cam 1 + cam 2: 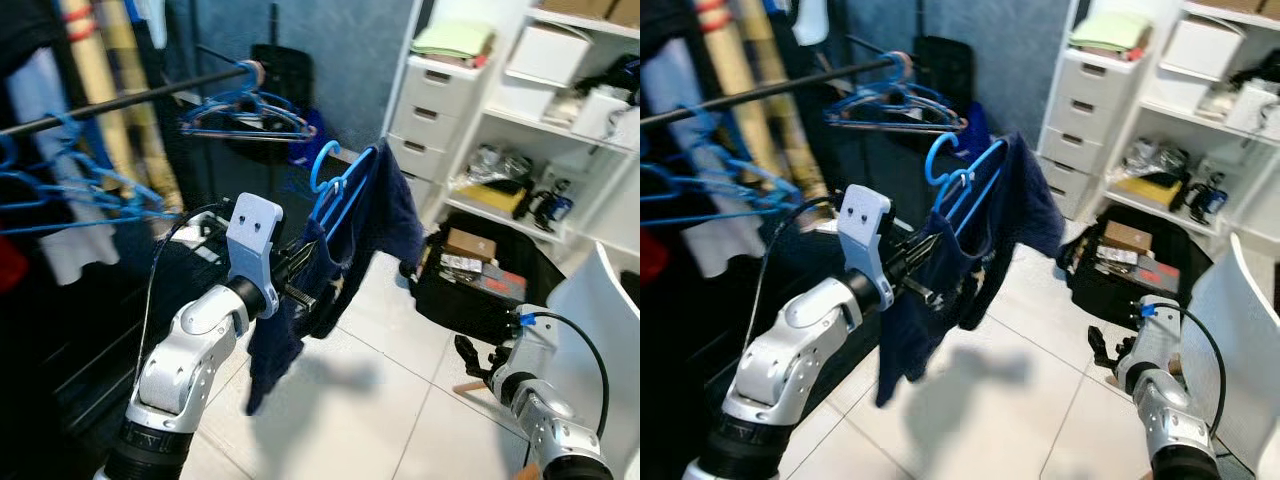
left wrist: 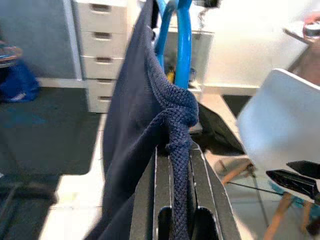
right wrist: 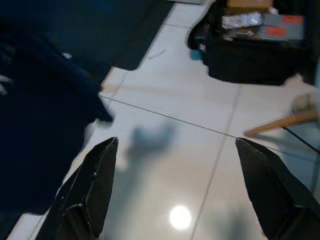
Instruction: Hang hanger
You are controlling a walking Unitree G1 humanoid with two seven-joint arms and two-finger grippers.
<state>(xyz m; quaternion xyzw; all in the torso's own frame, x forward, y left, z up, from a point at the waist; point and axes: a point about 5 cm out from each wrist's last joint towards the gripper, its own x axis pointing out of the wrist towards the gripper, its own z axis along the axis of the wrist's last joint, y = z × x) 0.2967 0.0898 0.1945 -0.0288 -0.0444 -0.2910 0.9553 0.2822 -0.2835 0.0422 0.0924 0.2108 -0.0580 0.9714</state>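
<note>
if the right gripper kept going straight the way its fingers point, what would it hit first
Most likely the white tiled floor. The right gripper hangs low with fingers open, aimed down at bare tiles. The dark garment and the black bag lie off to the sides, though depth is hard to judge.

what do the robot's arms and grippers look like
Both arms are silver metal with rounded segments and black joints. The left arm carries a pale grey wrist plate and a thin black cable. The right arm has a black cable with a blue connector. Each gripper has long black fingers.
</note>
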